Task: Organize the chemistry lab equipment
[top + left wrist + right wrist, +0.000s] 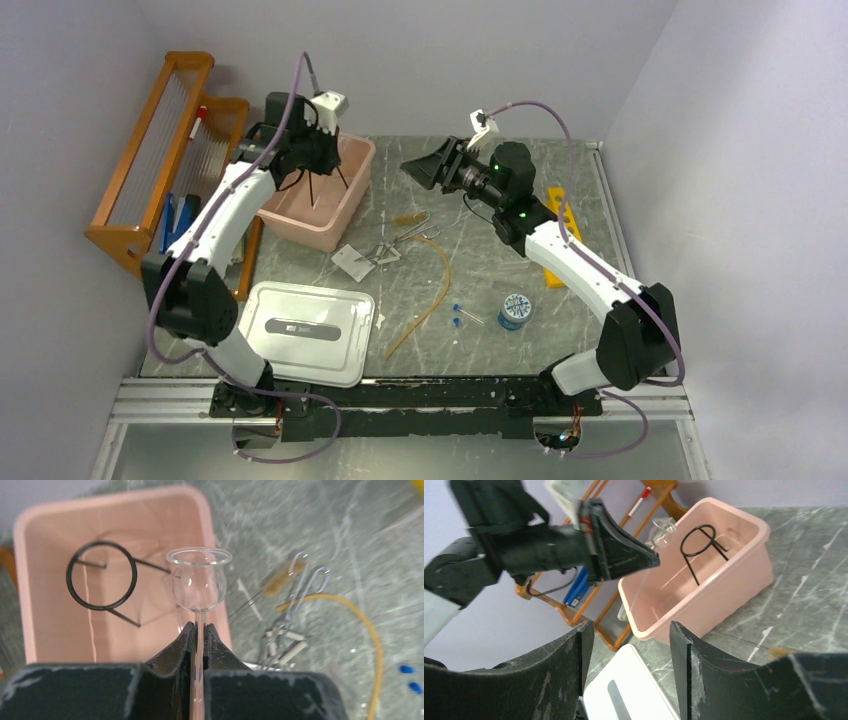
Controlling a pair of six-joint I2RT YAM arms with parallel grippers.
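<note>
The top view looks down from behind the arms; both close wrist views face the pink tub point(724, 595).

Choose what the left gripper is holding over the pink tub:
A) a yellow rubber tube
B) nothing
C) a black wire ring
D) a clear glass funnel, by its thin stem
D: the left wrist view shows the left gripper shut on the thin stem of the glass funnel, while the black ring stands in the pink tub.
</note>
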